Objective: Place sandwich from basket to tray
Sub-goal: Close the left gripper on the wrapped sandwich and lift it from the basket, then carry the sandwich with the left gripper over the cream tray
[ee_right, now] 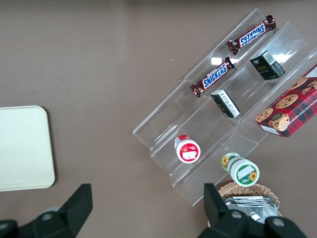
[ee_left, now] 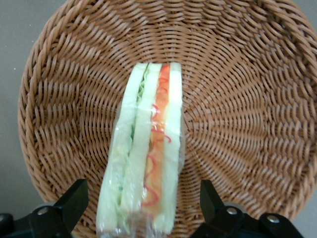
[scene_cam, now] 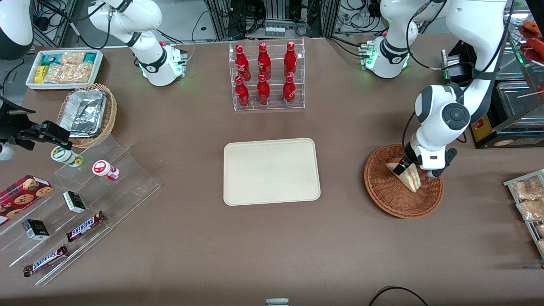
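Observation:
The sandwich (scene_cam: pixel 411 178) is a wrapped wedge of pale bread with red and green filling, lying in the reddish-brown woven basket (scene_cam: pixel 391 199) toward the working arm's end of the table. My left gripper (scene_cam: pixel 416 171) is above the basket, open, with one finger on each side of the sandwich and a gap at both sides. In the left wrist view the sandwich (ee_left: pixel 148 148) lies on the basket's weave (ee_left: pixel 247 99) between the black fingers (ee_left: pixel 74 198) of the gripper (ee_left: pixel 143 208). The cream tray (scene_cam: pixel 272 171) lies flat at mid-table with nothing on it; its corner shows in the right wrist view (ee_right: pixel 22 148).
A clear rack of red bottles (scene_cam: pixel 267 76) stands farther from the camera than the tray. A stepped acrylic shelf with snacks (scene_cam: pixel 80 199), a tan basket of foil trays (scene_cam: pixel 87 112) and a white snack bin (scene_cam: pixel 63 68) lie toward the parked arm's end. A snack rack (scene_cam: pixel 529 199) is beside the basket.

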Available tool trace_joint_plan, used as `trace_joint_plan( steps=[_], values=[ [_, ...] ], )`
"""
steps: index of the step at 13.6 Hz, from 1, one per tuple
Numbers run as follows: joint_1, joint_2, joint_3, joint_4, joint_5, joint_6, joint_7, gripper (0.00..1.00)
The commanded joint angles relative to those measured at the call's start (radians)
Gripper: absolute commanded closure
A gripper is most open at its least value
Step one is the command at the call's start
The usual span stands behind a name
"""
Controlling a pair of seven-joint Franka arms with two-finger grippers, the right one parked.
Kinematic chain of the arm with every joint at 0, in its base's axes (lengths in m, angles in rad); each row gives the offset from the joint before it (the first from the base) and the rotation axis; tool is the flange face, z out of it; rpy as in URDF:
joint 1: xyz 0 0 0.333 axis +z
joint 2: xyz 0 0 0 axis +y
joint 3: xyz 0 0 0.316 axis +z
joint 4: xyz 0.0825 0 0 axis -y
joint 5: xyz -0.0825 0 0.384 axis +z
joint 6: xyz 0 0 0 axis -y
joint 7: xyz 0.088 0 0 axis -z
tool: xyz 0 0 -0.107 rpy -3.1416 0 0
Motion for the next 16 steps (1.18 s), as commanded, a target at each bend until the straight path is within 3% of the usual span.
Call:
trace_joint_plan(
  steps=[1, 4, 7, 10, 16],
  values=[
    [0.003, 0.004, 0.008, -0.005, 0.024, 0.024, -0.017, 0.08],
    [0.001, -0.004, 0.008, -0.017, 0.026, 0.024, -0.017, 0.99],
    [0.0, -0.009, 0.008, -0.016, 0.026, 0.013, -0.006, 1.0],
    [-0.008, -0.061, 0.005, 0.024, 0.029, -0.109, 0.044, 1.0],
    [-0.078, -0.049, -0.026, 0.23, 0.024, -0.445, 0.375, 1.0]
  ],
)
